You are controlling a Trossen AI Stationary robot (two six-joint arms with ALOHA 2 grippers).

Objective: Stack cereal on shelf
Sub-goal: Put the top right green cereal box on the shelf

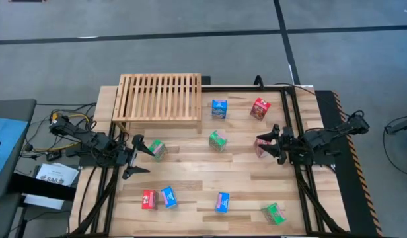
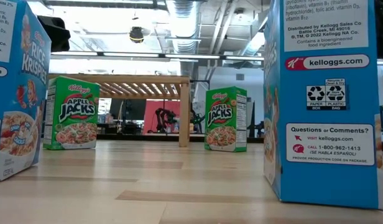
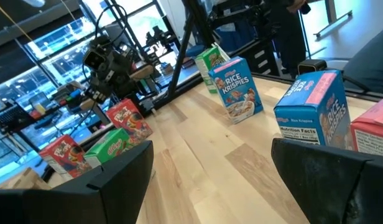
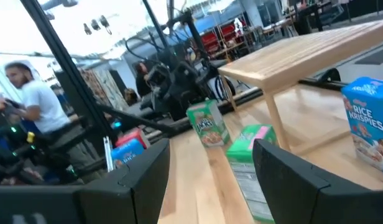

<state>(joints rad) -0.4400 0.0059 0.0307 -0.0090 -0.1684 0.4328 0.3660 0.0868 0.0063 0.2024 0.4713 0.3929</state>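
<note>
The slatted wooden shelf (image 1: 160, 97) stands on its legs at the table's far left. Several small cereal boxes stand scattered on the plank table. A blue one (image 1: 219, 109) and a red one (image 1: 259, 108) are at the far side. Two green ones (image 1: 219, 140) (image 1: 157, 149) are in the middle. A red (image 1: 148, 199), two blue (image 1: 168, 196) (image 1: 222, 201) and a green one (image 1: 273, 213) are near the front. My left gripper (image 1: 137, 157) hovers open at the left. My right gripper (image 1: 273, 143) hovers open at the right, above another red box (image 1: 261, 148).
A black metal frame (image 1: 293, 112) runs along the table's edges and behind both arms. Cables (image 1: 58, 125) lie off the table's left. A person (image 4: 27, 93) stands in the room beyond the table. Bare planks lie between the middle and front boxes.
</note>
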